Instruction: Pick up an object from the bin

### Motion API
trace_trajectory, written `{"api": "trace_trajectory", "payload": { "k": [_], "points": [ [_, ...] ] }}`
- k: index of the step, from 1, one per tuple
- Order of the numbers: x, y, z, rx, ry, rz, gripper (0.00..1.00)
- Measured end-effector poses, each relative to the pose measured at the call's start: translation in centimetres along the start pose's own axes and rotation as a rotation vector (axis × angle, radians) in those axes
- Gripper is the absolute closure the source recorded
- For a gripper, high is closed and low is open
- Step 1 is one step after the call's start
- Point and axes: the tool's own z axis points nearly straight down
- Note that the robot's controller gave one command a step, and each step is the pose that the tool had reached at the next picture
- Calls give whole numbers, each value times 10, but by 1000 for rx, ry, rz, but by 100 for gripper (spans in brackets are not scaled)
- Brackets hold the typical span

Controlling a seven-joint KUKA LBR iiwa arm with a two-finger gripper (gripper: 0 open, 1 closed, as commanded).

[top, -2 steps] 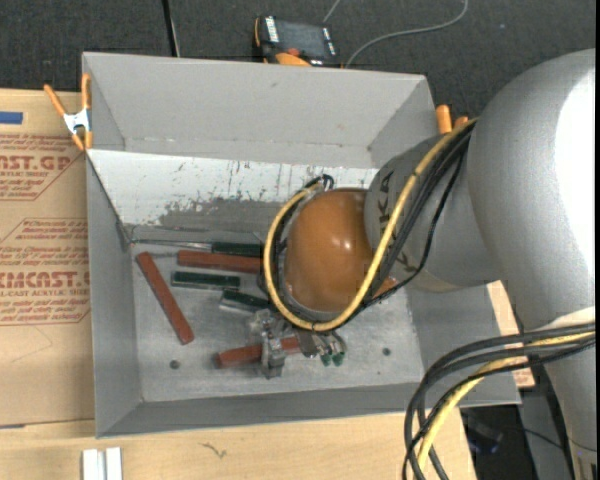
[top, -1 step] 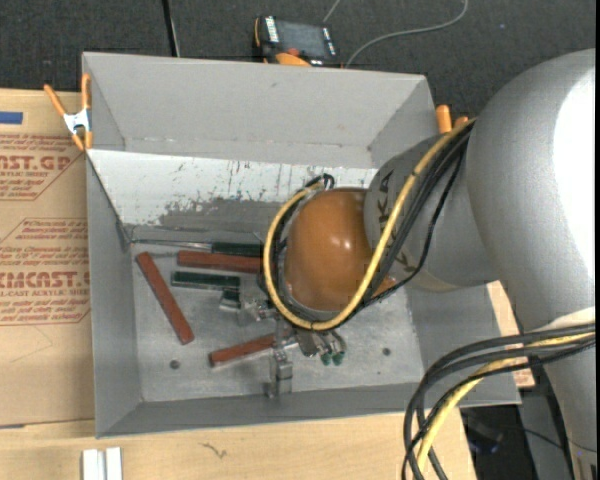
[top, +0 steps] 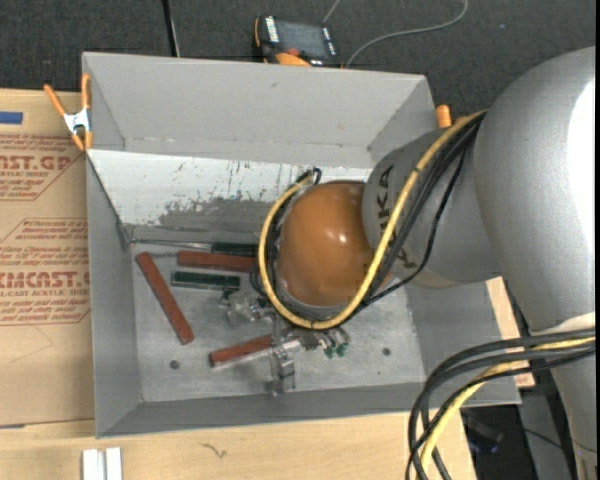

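Note:
My gripper (top: 264,336) reaches down to the bin floor near the front middle, below the arm's orange dome. Its two metal fingertips stand apart, so it is open. One fingertip (top: 244,312) is behind a short red-brown stick (top: 235,354) and the other (top: 282,364) is in front of that stick's right end. The stick lies flat on the floor, slanting up to the right. Whether the fingertips touch it I cannot tell. A dark green stick (top: 202,280) lies just behind the gripper's far fingertip.
A long red-brown stick (top: 164,298) lies slanted at the left of the floor. Another red-brown stick (top: 215,260) lies along the back, above the green one. The arm and its cables cover the bin's right half.

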Motion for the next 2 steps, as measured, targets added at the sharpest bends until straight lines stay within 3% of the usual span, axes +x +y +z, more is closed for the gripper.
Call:
{"api": "trace_trajectory", "payload": {
  "k": [1, 2],
  "points": [
    [0, 0, 0, -1, 1, 1, 100],
    [-5, 14, -147, 2, -9, -54, 100]
  ]
}}
